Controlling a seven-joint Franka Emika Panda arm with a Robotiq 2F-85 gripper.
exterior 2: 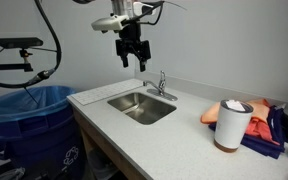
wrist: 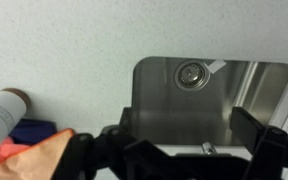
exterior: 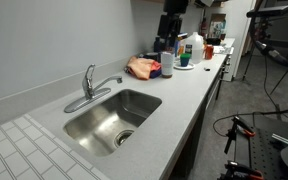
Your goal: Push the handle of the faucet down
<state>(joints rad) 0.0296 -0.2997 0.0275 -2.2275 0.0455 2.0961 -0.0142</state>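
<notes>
The chrome faucet (exterior: 87,97) stands behind the steel sink (exterior: 104,122). Its short handle (exterior: 89,72) rises upright from the body and its thin spout (exterior: 108,82) reaches over the basin. The faucet also shows small in an exterior view (exterior 2: 161,87). My gripper (exterior 2: 134,58) hangs in the air well above the sink, apart from the faucet, with its fingers spread and empty. In the wrist view the open black fingers (wrist: 174,152) frame the basin and its drain (wrist: 192,72). A small chrome tip of the faucet (wrist: 209,148) shows between them.
An orange cloth (exterior: 142,68), a cup and several bottles (exterior: 187,50) crowd the counter beyond the sink. A white and brown tumbler (exterior 2: 231,125) and cloths lie on the counter. A blue bin (exterior 2: 29,125) stands at the counter's end. The wall runs close behind the faucet.
</notes>
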